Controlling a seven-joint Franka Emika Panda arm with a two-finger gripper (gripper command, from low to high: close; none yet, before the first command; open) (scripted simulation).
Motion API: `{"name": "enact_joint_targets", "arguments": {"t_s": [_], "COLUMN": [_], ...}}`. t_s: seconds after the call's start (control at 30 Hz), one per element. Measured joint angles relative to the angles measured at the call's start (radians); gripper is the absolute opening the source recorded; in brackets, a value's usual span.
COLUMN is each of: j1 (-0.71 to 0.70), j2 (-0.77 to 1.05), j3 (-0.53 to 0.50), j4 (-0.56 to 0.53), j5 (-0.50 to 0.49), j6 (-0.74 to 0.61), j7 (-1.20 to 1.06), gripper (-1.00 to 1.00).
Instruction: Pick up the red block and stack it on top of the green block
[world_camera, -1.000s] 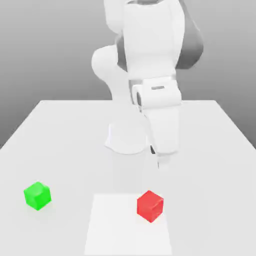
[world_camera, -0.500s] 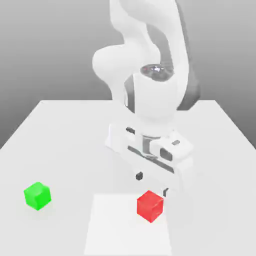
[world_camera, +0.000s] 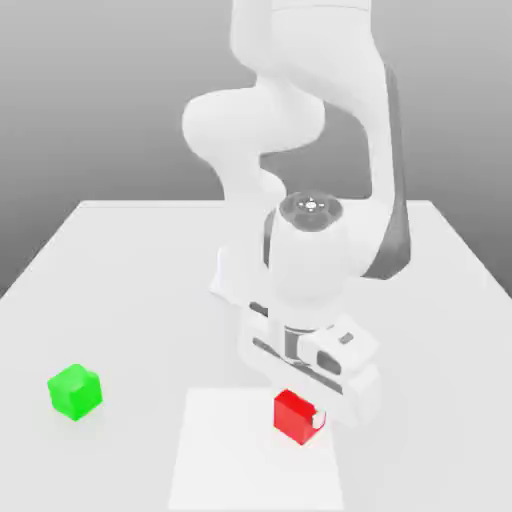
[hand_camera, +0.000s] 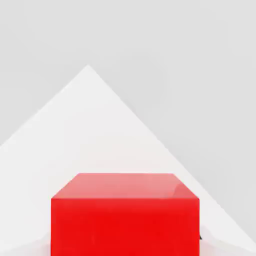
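The red block (world_camera: 294, 416) is gripped between the fingers of the gripper (world_camera: 300, 411), over the white patch (world_camera: 225, 460). From that patch, the green block (world_camera: 75, 391) lies toward the exterior view's left, so a lift and sideways carry should be needed. The gripper has been lowered and closed.

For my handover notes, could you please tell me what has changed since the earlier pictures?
The arm has come down and the gripper has closed on the red block, which it was above and clear of before. The green block stayed where it was, and the red block still sits at the white patch.
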Motion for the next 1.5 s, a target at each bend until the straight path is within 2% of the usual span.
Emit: {"name": "enact_joint_targets", "arguments": {"t_s": [0.13,0.23,0.37,0.5,0.67,0.77,0.9,1.1,1.13,1.33,1.4,1.5], "j1": [0.060,0.057,0.012,-0.234,-0.458,-0.462,-0.462,-0.536,-0.546,-0.550,-0.533,-0.507], "j2": [-0.109,-0.196,-0.248,-0.271,-0.290,-0.254,-0.177,-0.044,-0.032,-0.025,-0.049,-0.111], "j3": [-0.101,-0.130,-0.231,-0.347,-0.450,-0.453,-0.427,-0.312,-0.298,-0.291,-0.316,-0.364], "j4": [-0.021,-0.037,-0.024,0.008,0.049,0.061,0.068,0.076,0.077,0.077,0.076,0.073], "j5": [-0.172,-0.292,-0.359,-0.394,-0.418,-0.361,-0.234,-0.009,0.012,0.023,-0.017,-0.125], "j6": [-0.080,-0.146,-0.205,-0.254,-0.312,-0.292,-0.239,-0.149,-0.140,-0.135,-0.150,-0.191], "j7": [0.127,0.215,0.270,0.305,0.336,0.297,0.206,0.044,0.029,0.021,0.050,0.128], "gripper": [-1.00,-1.00,-1.00,-1.00,-1.00,-1.00,-1.00,-1.00,1.00,1.00,1.00,1.00]}}
